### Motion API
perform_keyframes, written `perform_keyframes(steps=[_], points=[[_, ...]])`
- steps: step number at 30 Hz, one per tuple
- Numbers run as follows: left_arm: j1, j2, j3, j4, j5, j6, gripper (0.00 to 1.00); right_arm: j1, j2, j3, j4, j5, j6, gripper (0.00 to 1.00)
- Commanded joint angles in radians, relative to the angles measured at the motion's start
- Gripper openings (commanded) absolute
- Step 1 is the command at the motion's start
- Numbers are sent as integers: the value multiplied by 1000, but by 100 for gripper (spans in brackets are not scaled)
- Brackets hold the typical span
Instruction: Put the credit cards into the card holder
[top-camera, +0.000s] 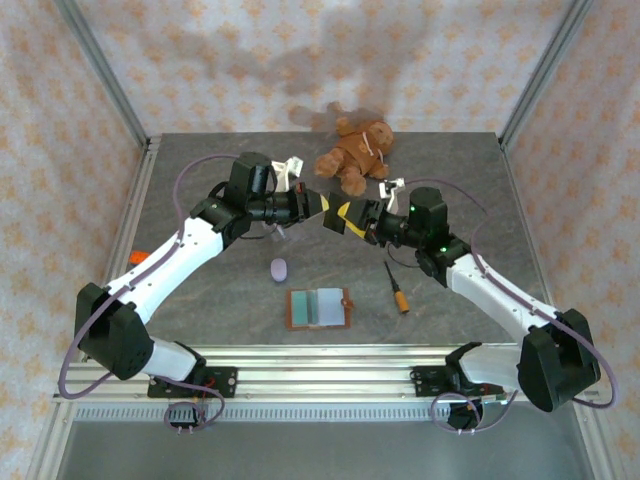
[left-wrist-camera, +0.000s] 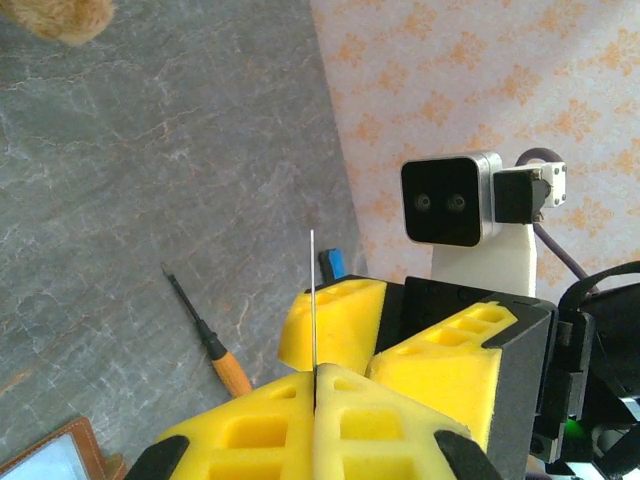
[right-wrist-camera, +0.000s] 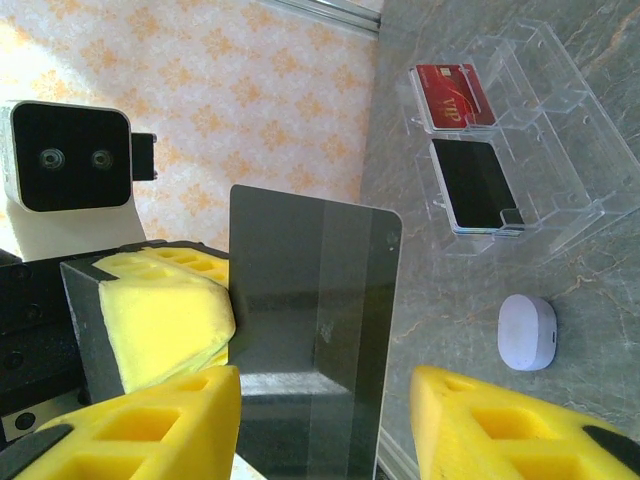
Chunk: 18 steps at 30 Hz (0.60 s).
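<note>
One grey credit card (right-wrist-camera: 310, 340) is held up in mid-air between the two arms, with my left gripper (left-wrist-camera: 314, 385) shut on it. In the left wrist view the card (left-wrist-camera: 312, 300) is a thin edge-on line. My right gripper (right-wrist-camera: 325, 400) faces it with the jaws open on either side of the card, and a gap shows on the right side. Both grippers meet above the table's middle, left gripper (top-camera: 325, 208) and right gripper (top-camera: 346, 216). The brown card holder (top-camera: 318, 308) lies open near the front edge. A red card (right-wrist-camera: 455, 95) and a dark card (right-wrist-camera: 477, 185) sit in a clear stand (right-wrist-camera: 560, 130).
A teddy bear (top-camera: 355, 152) lies at the back of the table. An orange-handled screwdriver (top-camera: 398, 290) lies right of the card holder. A small lilac oval object (top-camera: 279, 269) lies left of it. The clear stand (top-camera: 290, 172) is behind the left arm.
</note>
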Motion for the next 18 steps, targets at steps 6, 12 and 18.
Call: perform_keyframes(steps=[6, 12, 18], points=[[-12, -19, -23, 35, 47, 5, 0, -3, -23, -11, 55, -39, -12, 31], [-11, -19, -30, 31, 44, 8, 9, -3, -22, -18, 55, -57, -24, 4], [-3, -24, -39, 28, 92, 34, 51, -2, -63, -25, 70, -74, -22, 0]])
